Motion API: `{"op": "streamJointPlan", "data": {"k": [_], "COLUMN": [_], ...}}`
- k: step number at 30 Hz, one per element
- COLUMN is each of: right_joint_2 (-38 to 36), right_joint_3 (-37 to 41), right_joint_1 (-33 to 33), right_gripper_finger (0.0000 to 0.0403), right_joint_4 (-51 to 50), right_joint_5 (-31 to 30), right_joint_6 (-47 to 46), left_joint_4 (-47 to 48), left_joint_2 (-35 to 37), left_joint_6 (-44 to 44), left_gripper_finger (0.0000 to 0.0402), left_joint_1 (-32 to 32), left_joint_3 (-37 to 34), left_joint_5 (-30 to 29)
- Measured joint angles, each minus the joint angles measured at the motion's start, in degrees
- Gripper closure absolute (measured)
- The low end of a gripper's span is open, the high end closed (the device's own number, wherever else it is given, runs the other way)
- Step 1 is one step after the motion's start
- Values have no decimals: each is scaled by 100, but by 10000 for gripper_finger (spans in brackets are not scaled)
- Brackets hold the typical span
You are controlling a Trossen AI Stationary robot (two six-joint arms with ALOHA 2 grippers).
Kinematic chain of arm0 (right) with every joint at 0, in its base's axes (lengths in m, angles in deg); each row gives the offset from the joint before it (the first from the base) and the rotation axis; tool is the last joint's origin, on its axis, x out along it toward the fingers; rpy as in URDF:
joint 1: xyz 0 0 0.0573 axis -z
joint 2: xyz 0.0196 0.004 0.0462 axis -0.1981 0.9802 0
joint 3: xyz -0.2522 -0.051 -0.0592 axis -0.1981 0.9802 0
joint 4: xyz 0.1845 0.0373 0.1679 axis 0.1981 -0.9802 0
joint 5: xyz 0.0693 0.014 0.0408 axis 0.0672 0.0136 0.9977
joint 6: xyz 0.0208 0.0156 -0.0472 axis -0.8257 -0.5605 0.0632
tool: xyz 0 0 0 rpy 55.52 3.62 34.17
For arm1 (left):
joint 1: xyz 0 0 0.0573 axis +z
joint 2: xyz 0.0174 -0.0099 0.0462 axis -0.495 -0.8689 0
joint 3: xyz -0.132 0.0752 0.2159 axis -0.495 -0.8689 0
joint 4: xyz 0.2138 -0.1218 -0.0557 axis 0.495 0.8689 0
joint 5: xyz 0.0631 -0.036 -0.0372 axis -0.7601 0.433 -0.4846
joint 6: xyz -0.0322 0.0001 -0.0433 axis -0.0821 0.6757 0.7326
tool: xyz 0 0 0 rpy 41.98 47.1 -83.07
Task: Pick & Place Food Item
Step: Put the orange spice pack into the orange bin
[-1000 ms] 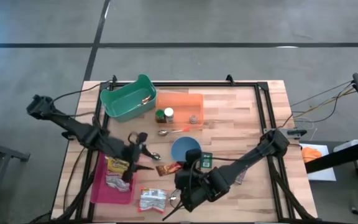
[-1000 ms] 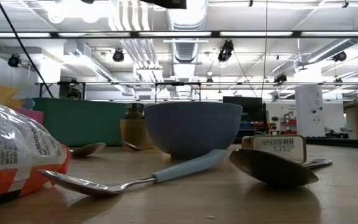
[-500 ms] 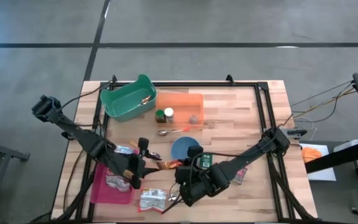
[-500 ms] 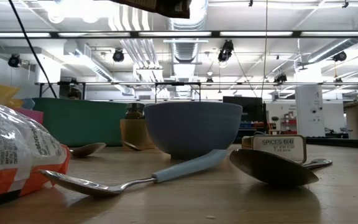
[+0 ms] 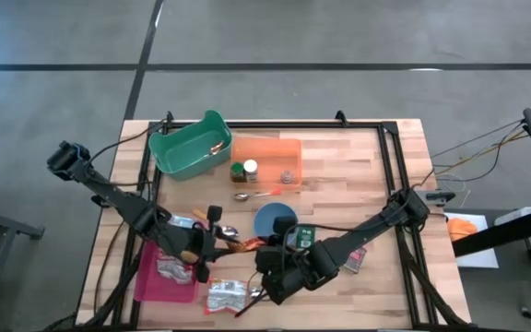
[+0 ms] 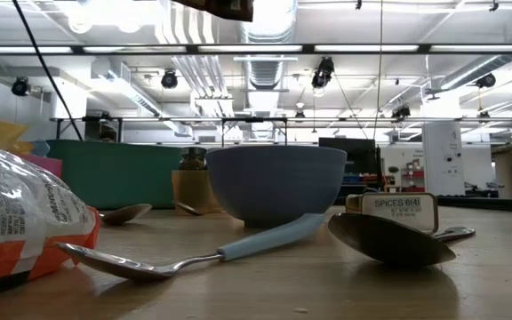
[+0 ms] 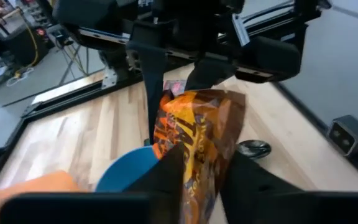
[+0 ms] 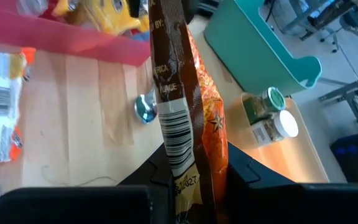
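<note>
An orange-and-brown crinkled foil snack packet (image 8: 188,143) is being held clear of the wooden slatted desk (image 5: 358,157) near the middle of its front half, between the two arms, apparently so that it can be passed from one claw to the other. The right claw (image 8: 191,180) is being kept closed on one end of the packet, its fingers pinching the sealed seam with the barcode. The left claw (image 7: 197,171) is being closed around the opposite end, with the packet seen between its dark fingers; whether a firm grip is being made there cannot be told. The packet is being kept roughly level and taut, probably so that neither end is slipping during the exchange. Just below it a round blue bowl (image 5: 275,219) is sitting, and towards the desk's front left corner a flat pink plastic tray (image 5: 146,281) holding a yellow packet (image 8: 107,15) is lying, which is judged to be the likely destination. A deep green plastic bin (image 5: 187,148) is standing at the back left.
</note>
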Motion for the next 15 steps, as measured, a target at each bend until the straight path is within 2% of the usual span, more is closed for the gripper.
{"op": "streamJointPlan", "data": {"k": [3, 7, 15], "right_joint_2": [2, 2, 2], "right_joint_3": [7, 28, 251], "right_joint_1": [0, -7, 22], "right_gripper_finger": [345, 335, 177], "right_joint_4": [182, 260, 437], "right_joint_5": [-7, -9, -64], "right_joint_6": [191, 293, 321], "left_joint_4": [-3, 18, 397], "left_joint_2": [-1, 1, 1], "left_joint_6": [120, 302, 597], "left_gripper_finger": [384, 398, 400], "left_joint_1": [0, 0, 2], "left_joint_3": [0, 0, 11], "left_joint_5": [26, 24, -186]}}
